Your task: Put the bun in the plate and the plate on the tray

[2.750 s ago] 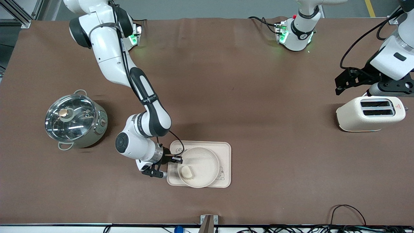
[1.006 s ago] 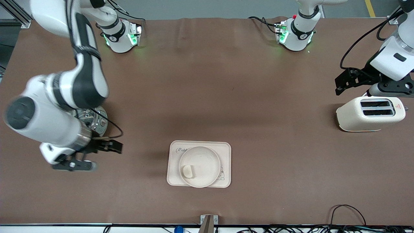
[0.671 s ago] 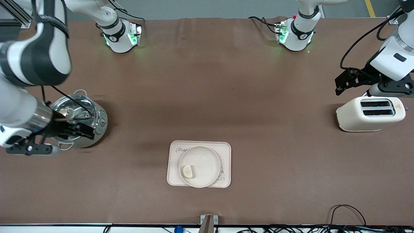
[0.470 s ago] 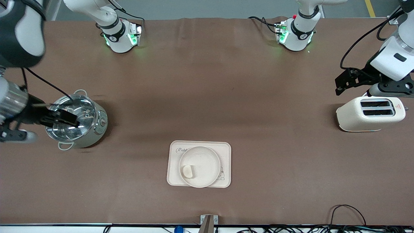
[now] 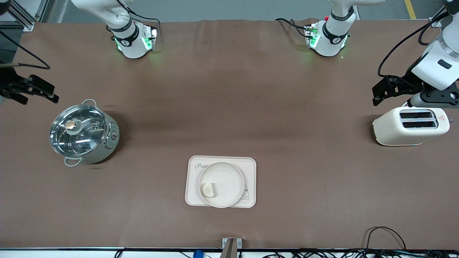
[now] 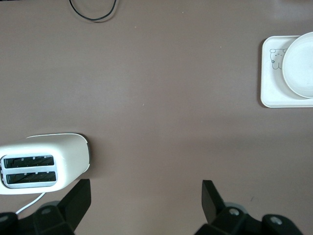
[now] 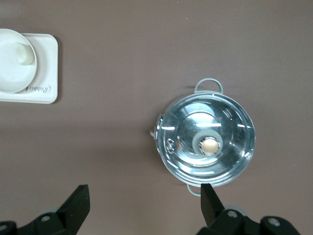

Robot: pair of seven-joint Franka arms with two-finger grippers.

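The right claw [image 5: 34, 91] has been pulling away from the tray [image 5: 251, 168] and is now hanging over bare desk [image 5: 229, 107] at the right arm's end, at about ten o'clock from the pot [image 5: 84, 134], its fingers [image 7: 78, 203] spread wide and gripping nothing. The left claw [image 5: 389, 89] is waiting above the toaster [image 5: 408, 126], at about eleven o'clock from it, likewise gaping and empty.

The bun [image 5: 208, 189], a smooth matte half-moon of pale dough, is sitting in the plate [image 5: 227, 177], toward its eight o'clock rim. The plate, round and shallow with a raised lip, is resting on the tray, a cream rounded-corner rectangle with a low rim and script lettering.

The pot is showing a shiny glass lid [image 5: 77, 129] with a small knob and looped handles. The toaster is glossy cream with two dark slots.

The brown covering is lying flat, leaving wide open room on every side of the tray.
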